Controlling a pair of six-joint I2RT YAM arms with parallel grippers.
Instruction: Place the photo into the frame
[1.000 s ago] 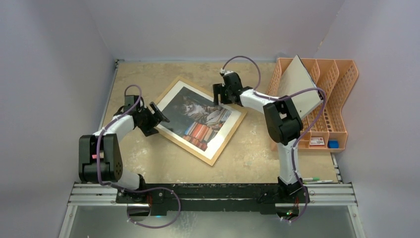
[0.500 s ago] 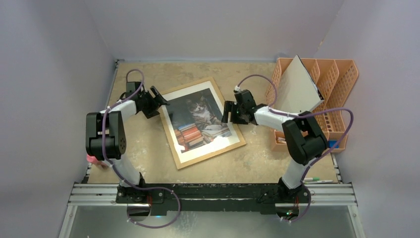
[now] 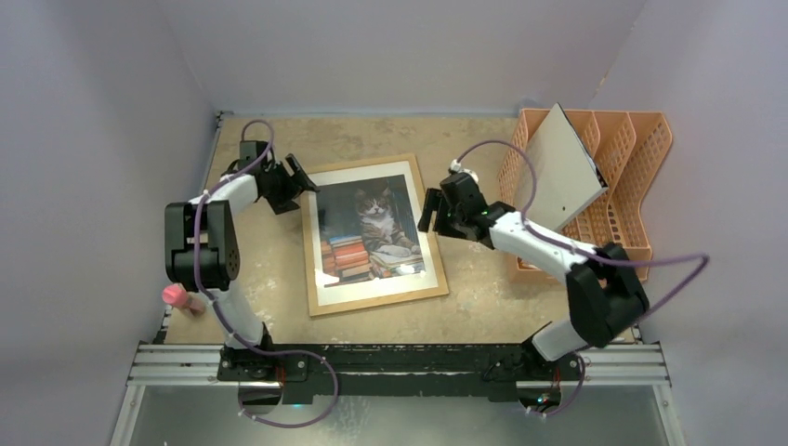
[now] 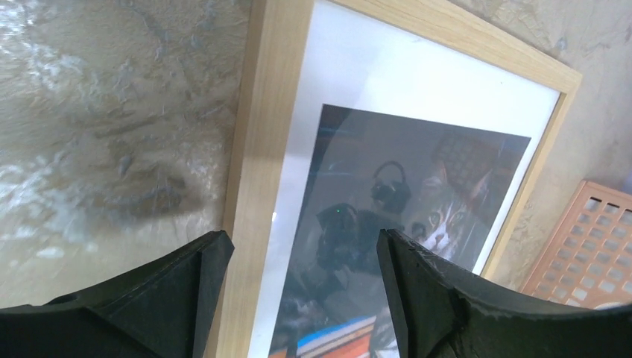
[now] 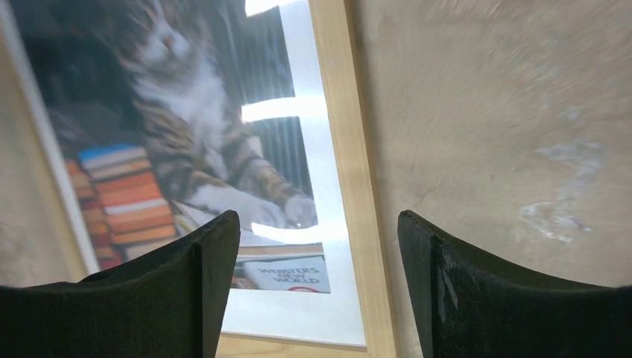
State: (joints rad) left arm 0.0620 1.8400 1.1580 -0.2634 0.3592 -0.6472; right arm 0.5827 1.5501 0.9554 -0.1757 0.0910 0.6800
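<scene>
Observed from the room: the frame (image 3: pixel 306 251) lies flat on the table (image 3: pixel 483 297), left of centre, its long sides running roughly away from the arm bases with a slight skew. The photo (image 3: pixel 370 232) sits inside it, bordered by a white mat (image 3: pixel 409 174). Reflections in both wrist views suggest glazing over the print. On this evidence the insertion looks complete, and the step in hand is judged to be final squaring or release of the frame.

Recommended conduct:
- Any further nudge should bear on the wooden rails only, never on the glazed face.
- Both arms should act evenly so the frame does not rotate on the table.
- Withdrawal should be straight up, so that no fingertip catches a rail and drags the assembly.

Left gripper (image 3: pixel 299 181): positioned at the frame's far left corner. In its wrist view the fingers (image 4: pixel 171 294) stand wide apart, straddling the left rail, and grip nothing. Contact with the wood cannot be confirmed.

Right gripper (image 3: pixel 427 211): positioned at the right rail, about midway along it. Its fingers (image 5: pixel 179 298) are likewise spread wide, with the rail between them and nothing held. Contact cannot be confirmed.

Also present: an orange file rack (image 3: pixel 641 186) to the right, well apart from the frame, with a grey-white board (image 3: pixel 558 172) propped in it.
</scene>
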